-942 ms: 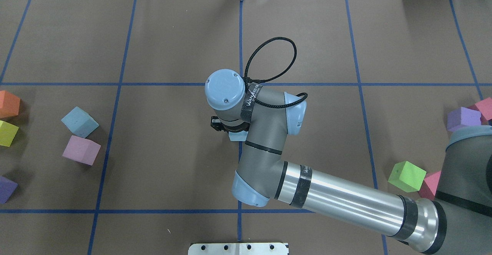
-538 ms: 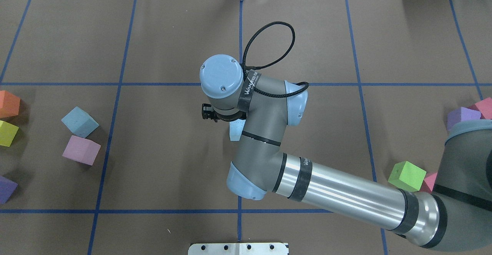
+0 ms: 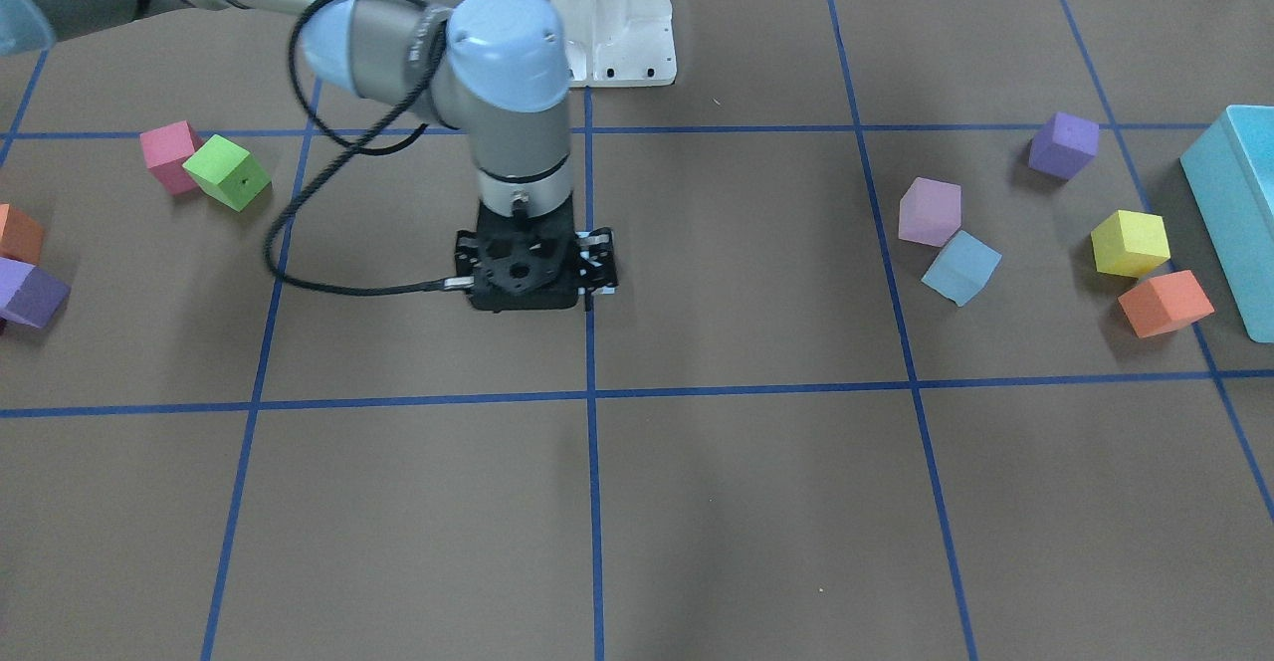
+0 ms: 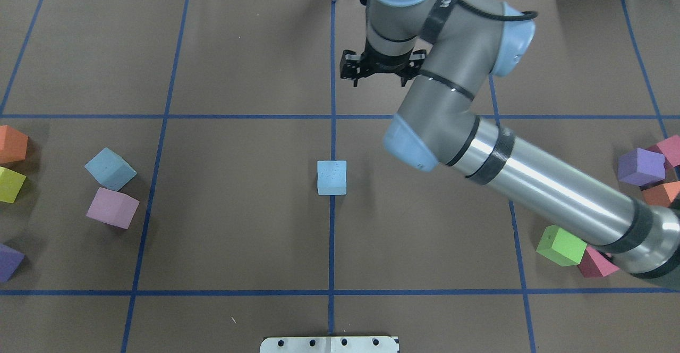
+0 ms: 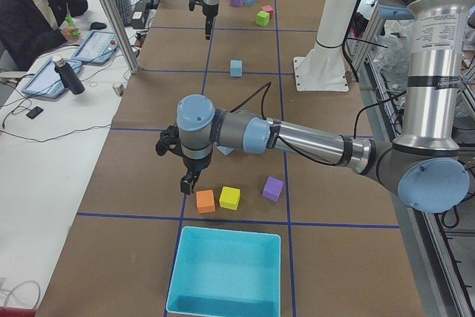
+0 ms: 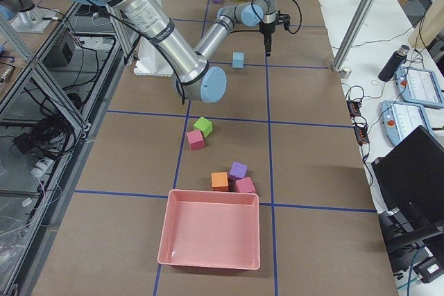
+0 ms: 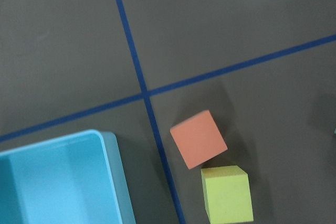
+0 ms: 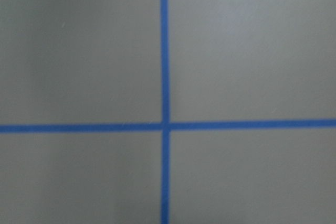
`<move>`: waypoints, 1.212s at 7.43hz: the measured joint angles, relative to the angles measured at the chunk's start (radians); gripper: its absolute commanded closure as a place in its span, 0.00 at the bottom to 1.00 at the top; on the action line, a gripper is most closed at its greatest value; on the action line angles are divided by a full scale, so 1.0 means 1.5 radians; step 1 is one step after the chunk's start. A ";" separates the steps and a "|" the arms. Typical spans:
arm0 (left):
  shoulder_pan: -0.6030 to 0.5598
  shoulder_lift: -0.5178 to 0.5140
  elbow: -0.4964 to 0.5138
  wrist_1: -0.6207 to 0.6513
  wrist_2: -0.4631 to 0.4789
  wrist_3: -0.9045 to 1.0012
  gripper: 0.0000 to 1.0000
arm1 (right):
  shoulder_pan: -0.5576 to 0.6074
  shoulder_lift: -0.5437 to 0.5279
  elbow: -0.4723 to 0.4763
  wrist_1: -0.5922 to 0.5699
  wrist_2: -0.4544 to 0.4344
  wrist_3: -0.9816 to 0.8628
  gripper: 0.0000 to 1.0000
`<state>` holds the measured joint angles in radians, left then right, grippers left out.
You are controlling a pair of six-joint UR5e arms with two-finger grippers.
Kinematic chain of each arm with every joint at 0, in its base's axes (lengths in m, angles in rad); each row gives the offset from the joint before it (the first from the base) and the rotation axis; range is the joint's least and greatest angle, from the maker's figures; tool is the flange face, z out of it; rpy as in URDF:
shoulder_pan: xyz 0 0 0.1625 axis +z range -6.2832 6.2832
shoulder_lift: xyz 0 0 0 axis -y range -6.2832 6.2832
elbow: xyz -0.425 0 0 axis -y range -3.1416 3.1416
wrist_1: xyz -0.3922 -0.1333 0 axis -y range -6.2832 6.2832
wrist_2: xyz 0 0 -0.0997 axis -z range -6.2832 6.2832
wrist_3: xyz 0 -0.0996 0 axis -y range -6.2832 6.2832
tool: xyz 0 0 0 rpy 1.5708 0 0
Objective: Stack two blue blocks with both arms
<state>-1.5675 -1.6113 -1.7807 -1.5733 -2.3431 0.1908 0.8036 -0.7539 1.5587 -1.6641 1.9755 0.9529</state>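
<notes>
Pale sky-blue foam cubes: two, matte, unstacked. One cube (image 4: 110, 168) just beside lilac foam cube (image 4: 112, 208); other cube (image 4: 332, 177) well apart from it. Right gripper (image 4: 380, 78) jaws spread, empty; left gripper (image 5: 185, 182) jaws: spread, empty.

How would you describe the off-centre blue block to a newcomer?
At the left end of the table in the overhead view, loose cubes cluster. The two nearest the centre sit side by side. The blue block is the one farther from the robot, pale sky blue beside the lilac cube.

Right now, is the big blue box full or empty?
Empty. From the side, the blue box shows only its bare floor; the orange block and yellow block sit outside.
</notes>
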 measured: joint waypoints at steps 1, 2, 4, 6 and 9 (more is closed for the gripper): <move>0.000 -0.033 0.012 -0.033 0.014 -0.026 0.02 | 0.062 -0.039 0.019 0.001 0.036 -0.080 0.00; 0.001 -0.053 0.012 -0.051 0.019 -0.090 0.01 | 0.111 -0.070 0.027 0.006 0.061 -0.145 0.00; 0.016 -0.057 -0.005 -0.114 0.023 -0.207 0.01 | 0.184 -0.129 0.035 0.016 0.100 -0.250 0.00; 0.085 -0.052 -0.005 -0.183 0.029 -0.231 0.02 | 0.276 -0.210 0.047 0.016 0.160 -0.395 0.00; 0.166 -0.052 -0.004 -0.231 0.029 -0.239 0.02 | 0.407 -0.381 0.050 0.014 0.190 -0.592 0.00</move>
<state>-1.3180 -1.6892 -1.7874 -1.9197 -2.2998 -0.1674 1.4142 -1.3253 1.6335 -1.6427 2.2608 0.0653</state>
